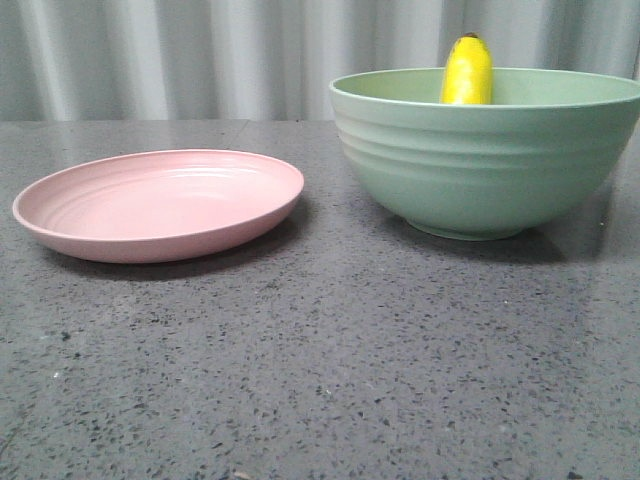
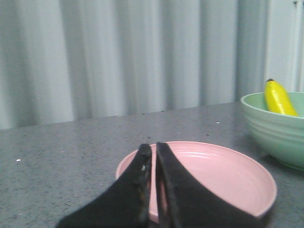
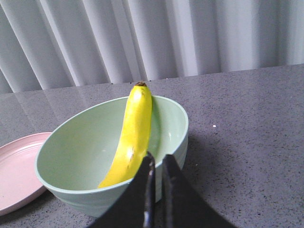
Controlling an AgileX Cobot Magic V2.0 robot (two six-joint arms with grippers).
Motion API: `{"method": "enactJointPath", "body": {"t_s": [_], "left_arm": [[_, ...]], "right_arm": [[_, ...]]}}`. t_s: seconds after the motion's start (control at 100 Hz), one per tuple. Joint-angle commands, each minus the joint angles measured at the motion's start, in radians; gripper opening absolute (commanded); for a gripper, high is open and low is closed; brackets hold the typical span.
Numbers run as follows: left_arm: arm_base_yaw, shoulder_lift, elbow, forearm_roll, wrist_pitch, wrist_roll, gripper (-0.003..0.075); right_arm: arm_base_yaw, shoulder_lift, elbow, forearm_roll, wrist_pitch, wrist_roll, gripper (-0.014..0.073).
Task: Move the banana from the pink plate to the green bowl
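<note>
Banana (image 3: 132, 137) leans in green bowl (image 3: 71, 156), just beyond closed, empty right claw (image 3: 157, 164).

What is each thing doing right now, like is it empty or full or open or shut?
banana: inside the bowl, leaning on its wall, dark tip poking above the rim.
green bowl: upright, holding the banana.
pink plate: flat on the table, empty.
left gripper: fingers shut, holding nothing.
right gripper: fingers shut, holding nothing.

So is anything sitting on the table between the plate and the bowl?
No. In the front view only bare grey table separates the pink plate from the green bowl; the banana is already inside the bowl.
</note>
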Motion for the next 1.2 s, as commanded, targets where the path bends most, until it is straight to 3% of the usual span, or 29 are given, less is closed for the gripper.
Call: {"method": "enactJointPath", "body": {"t_s": [0.0,0.28,0.43,0.8,0.98,1.19], "left_arm": [[0.061,-0.017,0.01,0.013,-0.11,-0.001,-0.002],[0.249,-0.181,0.008,0.057,-0.008,-0.001,-0.002],[0.298,-0.305,0.008,0.057,0.159,-0.001,-0.002],[0.317,-0.529,0.008,0.057,0.691,-0.001,-0.002],[0.317,-0.529,0.008,0.055,0.817,-0.001,-0.002],[0.317,-0.529,0.008,0.055,0.813,-0.001,-0.002]], "right_arm": [[-0.005,0.005,-0.024,-0.01,-0.078,-0.011,-0.0066],[-0.005,0.005,-0.024,-0.01,-0.078,-0.011,-0.0066],[-0.005,0.005,-0.024,-0.01,-0.078,-0.011,-0.0066],[-0.005,0.005,-0.024,-0.01,-0.078,-0.011,-0.0066],[-0.005,0.005,-0.024,-0.01,-0.078,-0.011,-0.0066],[-0.005,0.005,-0.024,-0.01,-0.078,-0.011,-0.0066]]}}
